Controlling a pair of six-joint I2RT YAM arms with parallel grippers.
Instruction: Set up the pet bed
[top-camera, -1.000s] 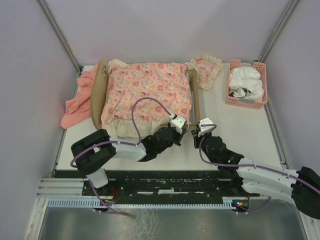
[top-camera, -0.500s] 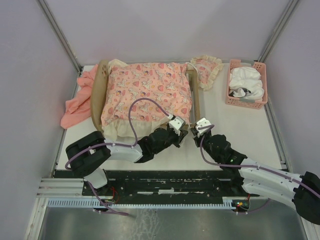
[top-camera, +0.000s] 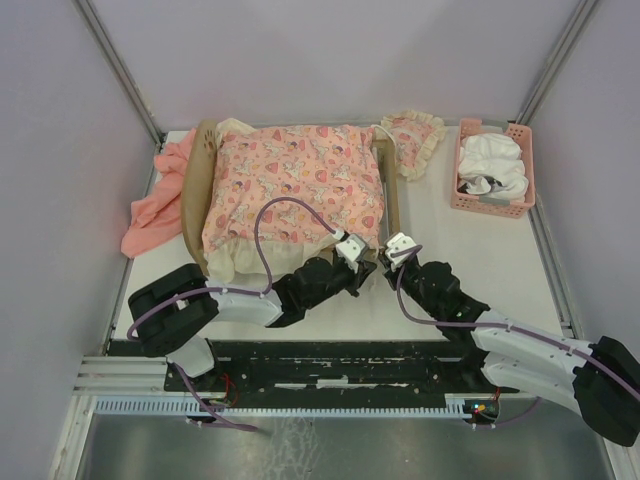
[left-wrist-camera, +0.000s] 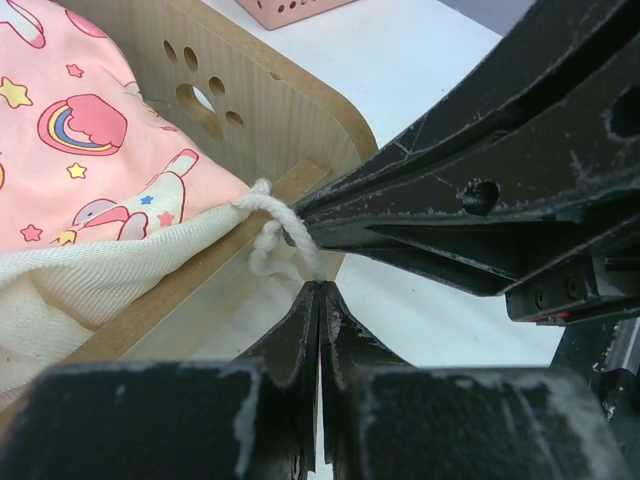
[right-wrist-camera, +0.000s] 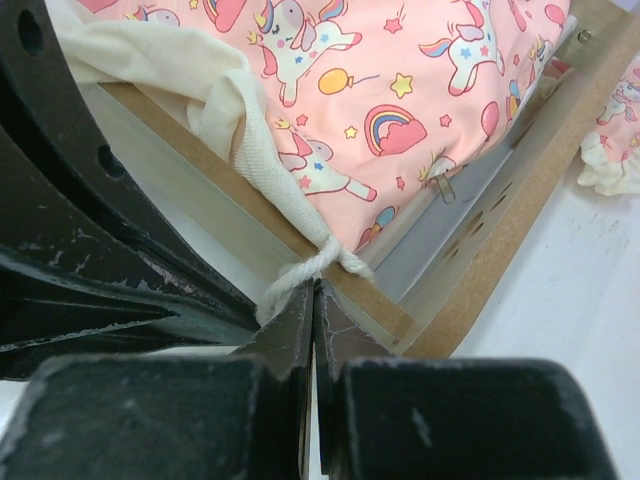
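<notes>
Top external — pink-covered wooden pet bed (top-camera: 196, 190)

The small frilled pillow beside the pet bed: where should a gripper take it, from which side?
Pinch the pillow by the cream frill at its near edge, from above over the table. The pet bed headboard is close on its left, the basket on its right. Left gripper and right gripper are shut on the tie string.
</notes>
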